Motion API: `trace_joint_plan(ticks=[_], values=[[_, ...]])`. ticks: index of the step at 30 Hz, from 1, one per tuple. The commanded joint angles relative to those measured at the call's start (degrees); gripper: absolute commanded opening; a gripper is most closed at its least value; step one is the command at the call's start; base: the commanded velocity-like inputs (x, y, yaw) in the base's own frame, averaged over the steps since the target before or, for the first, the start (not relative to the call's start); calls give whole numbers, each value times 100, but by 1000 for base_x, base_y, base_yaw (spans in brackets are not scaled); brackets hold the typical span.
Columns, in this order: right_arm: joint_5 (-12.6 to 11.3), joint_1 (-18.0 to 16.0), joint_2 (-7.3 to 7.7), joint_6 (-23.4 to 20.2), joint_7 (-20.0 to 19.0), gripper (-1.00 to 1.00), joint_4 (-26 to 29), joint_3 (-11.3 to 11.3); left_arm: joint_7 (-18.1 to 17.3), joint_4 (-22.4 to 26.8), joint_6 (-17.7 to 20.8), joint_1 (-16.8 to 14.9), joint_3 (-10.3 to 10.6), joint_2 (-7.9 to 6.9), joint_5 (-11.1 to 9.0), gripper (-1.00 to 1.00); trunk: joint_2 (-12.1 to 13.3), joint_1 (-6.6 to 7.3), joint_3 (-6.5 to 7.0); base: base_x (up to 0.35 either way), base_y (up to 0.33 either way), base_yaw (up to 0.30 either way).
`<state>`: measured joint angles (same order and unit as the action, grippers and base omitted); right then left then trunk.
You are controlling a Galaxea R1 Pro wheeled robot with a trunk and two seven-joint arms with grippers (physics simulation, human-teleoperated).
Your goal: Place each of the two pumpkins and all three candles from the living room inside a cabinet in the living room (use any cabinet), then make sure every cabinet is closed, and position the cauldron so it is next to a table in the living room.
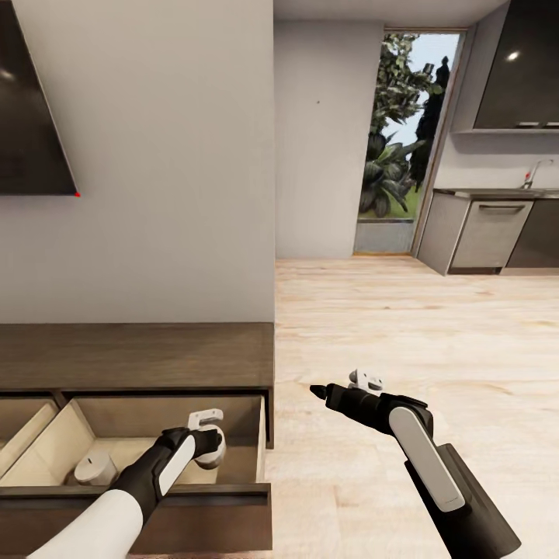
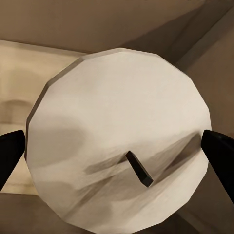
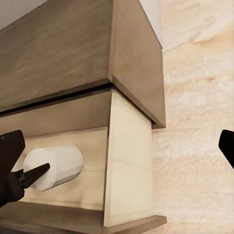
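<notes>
The cabinet [image 1: 140, 353] runs along the wall at the lower left, with a pale-lined drawer [image 1: 247, 442] pulled open. My left gripper [image 1: 208, 454] reaches down into that drawer, shut on a cream candle [image 1: 215, 456]. In the left wrist view the candle [image 2: 117, 126] shows its round top and dark wick, with a fingertip [image 2: 220, 151] at each side. A second candle [image 1: 95, 470] stands on the drawer floor to the left. My right gripper [image 1: 320, 392] hangs open over the floor, right of the cabinet. Its wrist view shows the held candle [image 3: 56, 165] and the drawer's side wall [image 3: 129, 161].
Another open drawer [image 1: 23, 435] lies further left. A dark TV screen [image 1: 31, 116] hangs on the wall above the cabinet. Light wood floor [image 1: 404, 326] stretches right toward a glass door [image 1: 404, 140] and kitchen cupboards [image 1: 497, 233].
</notes>
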<state>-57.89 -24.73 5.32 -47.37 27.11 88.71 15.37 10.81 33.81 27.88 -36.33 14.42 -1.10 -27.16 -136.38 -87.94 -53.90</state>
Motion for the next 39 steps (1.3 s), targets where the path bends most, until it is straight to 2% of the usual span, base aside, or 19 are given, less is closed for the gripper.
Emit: trace_joint_plan(ticks=[1,31,33,39], values=[[-56,-5,4,-1,61,100,6,9,53,13,16,-3,44,-7,-59,-100,-3,1,-6,0,0,0],[-56,-5,-3,17,59,100,5,6,79,99,16,1,28,-35,-50,-100,-3,1,-6,36,0,0],[-56,-5,2,17,58,100,4,3,79,105,19,2,24,-38,-51,-100,-83,-43,-42,1,0,0],[-56,-5,4,17,58,100,4,1,79,112,101,3,19,-40,-52,-100,-83,-43,-42,0,0,0]])
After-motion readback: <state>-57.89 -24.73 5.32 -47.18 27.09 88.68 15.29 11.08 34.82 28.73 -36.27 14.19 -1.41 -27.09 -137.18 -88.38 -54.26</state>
